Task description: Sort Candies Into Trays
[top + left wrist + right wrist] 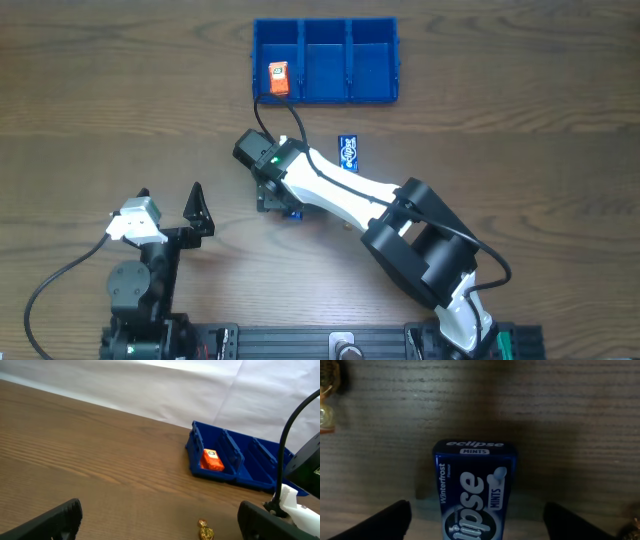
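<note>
Blue candy box (475,490) lies flat on the wooden table (570,420), between the wide-open fingers of the right gripper (477,522), not yet held. Best to centre on it, sink low and close squarely across its width before lifting toward the tray (325,100). The left gripper (170,195) gapes empty

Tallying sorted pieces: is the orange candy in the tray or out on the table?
In. The orange candy lies inside the blue tray, in the end compartment at the top view's left.

The blue mint tin (475,490) runs off the right wrist view's edge.
</note>
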